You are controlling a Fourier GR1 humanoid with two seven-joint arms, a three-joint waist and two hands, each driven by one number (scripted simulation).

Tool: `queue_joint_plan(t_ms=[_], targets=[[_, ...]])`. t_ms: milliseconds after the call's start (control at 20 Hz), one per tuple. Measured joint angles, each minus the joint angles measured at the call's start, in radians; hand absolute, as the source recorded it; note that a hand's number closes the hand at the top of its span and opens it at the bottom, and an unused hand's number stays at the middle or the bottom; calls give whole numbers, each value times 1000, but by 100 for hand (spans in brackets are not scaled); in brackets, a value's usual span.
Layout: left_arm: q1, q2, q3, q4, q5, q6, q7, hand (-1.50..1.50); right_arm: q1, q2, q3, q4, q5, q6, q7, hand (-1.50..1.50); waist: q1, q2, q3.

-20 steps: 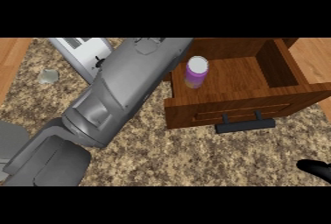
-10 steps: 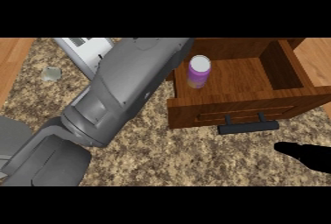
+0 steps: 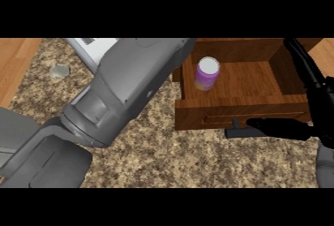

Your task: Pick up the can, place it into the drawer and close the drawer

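Head view. Since half a second ago the right hand (image 3: pixel 306 110) has come much further in: then only a dark tip showed at the lower right corner, and now the black hand runs up the whole right edge. The can (image 3: pixel 207 73), the drawer (image 3: pixel 241 115) and the left forearm (image 3: pixel 124 95) lie as they did before.

The right hand rises along the drawer's right wall, long fingers (image 3: pixel 305 62) straight and together, reaching up past the drawer's far corner. Its thumb (image 3: pixel 277 127) sticks out sideways to the left, spread well apart from those fingers, and lies across the drawer's front panel, its tip at the dark handle (image 3: pixel 238 131) below the panel; whether it touches the handle I cannot tell. Nothing is clasped in this hand.

The left forearm, grey and broad, slants from the lower left up to the top of the view, ending beside the drawer's left wall. Its hand is out of sight.

The can stands upright inside the open drawer, in the near left part, well to the left of the fingers and above the thumb. Its long axis runs vertical, pale top facing up, purple side showing below.

The drawer rests on the speckled worktop (image 3: pixel 163 154). A small grey object (image 3: pixel 60 70) lies on the worktop far to the left.
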Motion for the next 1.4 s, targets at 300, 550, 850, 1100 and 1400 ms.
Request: queue_joint_plan(t_ms=[300, 550, 850, 1100, 1400], targets=[[-3, 3, 3, 18, -15, -27, -3, -150, -71, 10, 75, 210, 168, -72, -54, -150, 26, -8, -1], [18, 19, 19, 1, -16, -54, 1, -150, -153, 37, 111, 420, 288, -163, -102, -150, 46, -13, -1], [41, 62, 25, -22, -34, -69, 18, -150, -280, 99, 111, 705, 387, -301, -146, -150, 65, -17, -1], [70, 93, 24, -62, -50, -72, 48, -150, -396, 125, 72, 923, 445, -432, -170, -150, 78, -19, -1], [125, 146, 18, -134, -62, -101, 92, -150, -537, 143, 12, 1144, 492, -586, -168, -150, 105, -19, -1]])
